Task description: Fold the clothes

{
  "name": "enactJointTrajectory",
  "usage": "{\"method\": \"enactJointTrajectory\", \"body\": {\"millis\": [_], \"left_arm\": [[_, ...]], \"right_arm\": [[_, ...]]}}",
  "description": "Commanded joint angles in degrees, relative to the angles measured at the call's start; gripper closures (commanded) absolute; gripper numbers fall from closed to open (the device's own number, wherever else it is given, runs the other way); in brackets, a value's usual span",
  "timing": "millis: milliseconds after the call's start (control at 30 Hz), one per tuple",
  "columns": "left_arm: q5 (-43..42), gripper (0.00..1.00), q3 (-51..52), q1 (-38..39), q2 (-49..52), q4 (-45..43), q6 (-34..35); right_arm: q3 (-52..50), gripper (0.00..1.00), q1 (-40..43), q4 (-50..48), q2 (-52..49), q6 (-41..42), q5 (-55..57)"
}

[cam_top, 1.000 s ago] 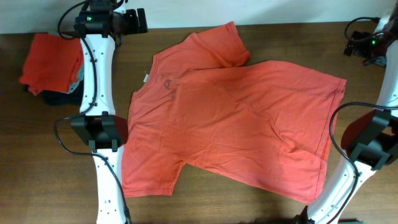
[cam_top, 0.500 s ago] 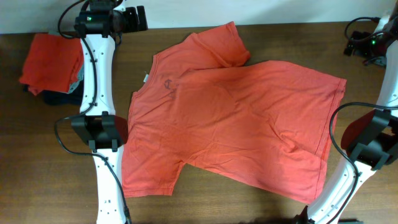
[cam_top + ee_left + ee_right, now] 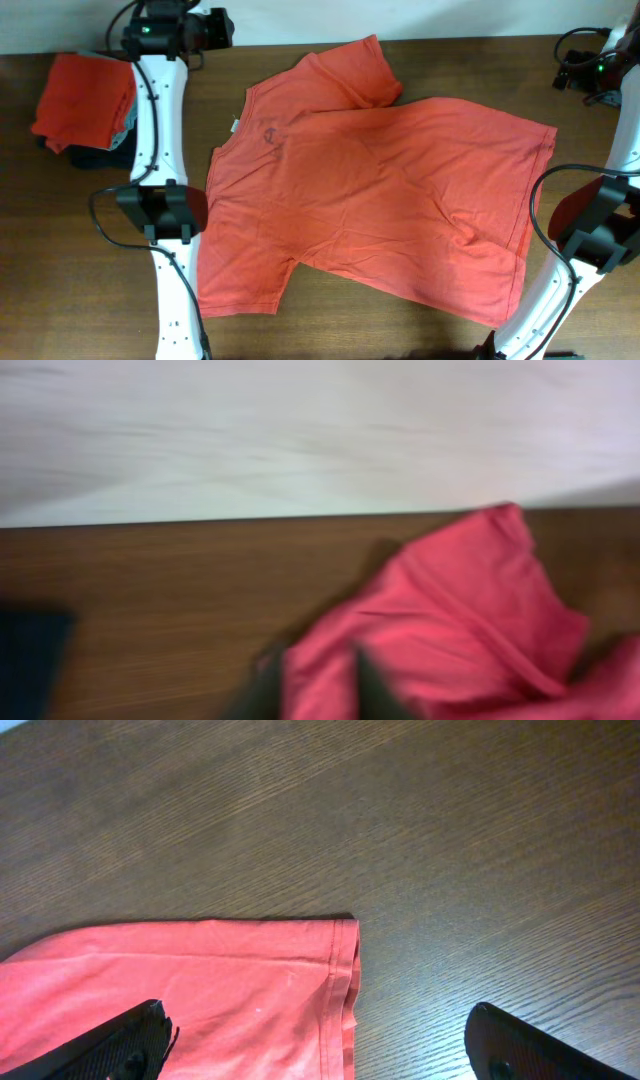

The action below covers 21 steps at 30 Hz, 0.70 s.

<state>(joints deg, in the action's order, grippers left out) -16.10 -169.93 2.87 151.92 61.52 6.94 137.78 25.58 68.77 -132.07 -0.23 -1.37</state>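
Robot lab or test bench, not a home. Bare wood-grain table (image 3: 80, 280) set against a plain white wall (image 3: 320, 430). White left arm (image 3: 158, 110) and right arm (image 3: 550, 305) mounted at the near edge. Green status light (image 3: 147, 29) lit.

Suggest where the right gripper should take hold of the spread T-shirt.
Take the hem corner of the T-shirt from above, sliding one finger under from the bare table side. It lies flat, a thick stitched edge, roughly between the right gripper's open fingers.
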Motion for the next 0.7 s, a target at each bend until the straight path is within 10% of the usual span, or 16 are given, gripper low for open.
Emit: {"method": "enactJointTrajectory", "body": {"millis": [0, 667], "left_arm": [[-4.48, 0.99, -0.37, 4.15, -0.85, 0.74, -1.73], [17.35, 0.99, 9.01, 16.39, 0.37, -2.97, -15.65]], "right_arm": [[0.55, 0.01, -0.07, 0.00, 0.55, -0.20, -0.31], [0.55, 0.02, -0.07, 0.00, 0.55, -0.20, -0.31]]}}
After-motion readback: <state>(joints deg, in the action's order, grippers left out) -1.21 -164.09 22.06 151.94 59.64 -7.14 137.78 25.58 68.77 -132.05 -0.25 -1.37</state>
